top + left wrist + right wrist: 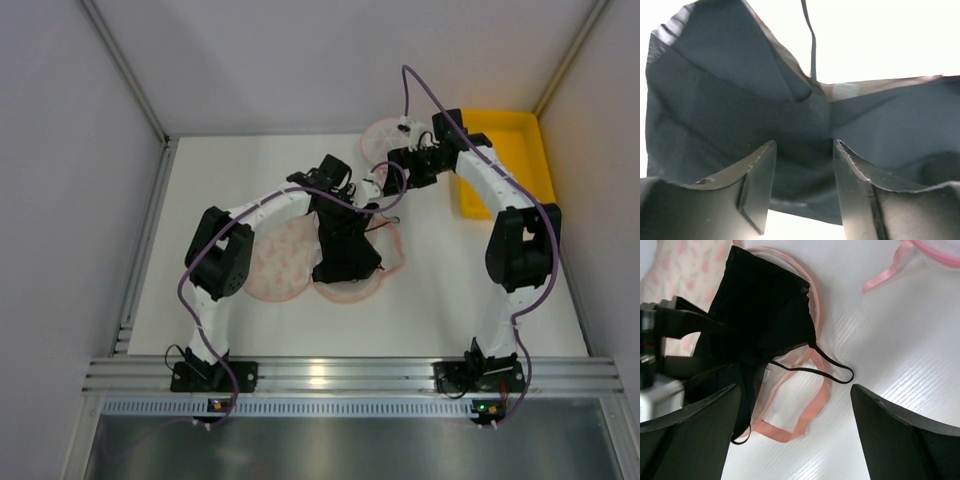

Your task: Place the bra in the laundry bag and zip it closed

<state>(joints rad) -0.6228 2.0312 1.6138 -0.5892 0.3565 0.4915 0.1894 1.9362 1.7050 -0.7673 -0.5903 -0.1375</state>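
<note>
1. Bra (345, 245) lies draped across the open laundry bag (278, 262), one strap (837, 371) trailing onto the table (470, 300).
2. Left gripper (804, 145) hovers over it, fingers apart; right gripper (794, 390) gapes wide, empty.
3. Placing step looks unfinished: next, tuck cloth and strap inside the rim before zipping.

The left arm (255, 212) climbs from its base at 7 o'clock, folds at the elbow and stretches toward 2 o'clock, and the left claw (802, 150) has its fingers partly apart. The right arm (495, 185) rises from 5 o'clock and bends over toward 9 o'clock. The right claw (794, 390) gapes wide, pointing down.
</note>
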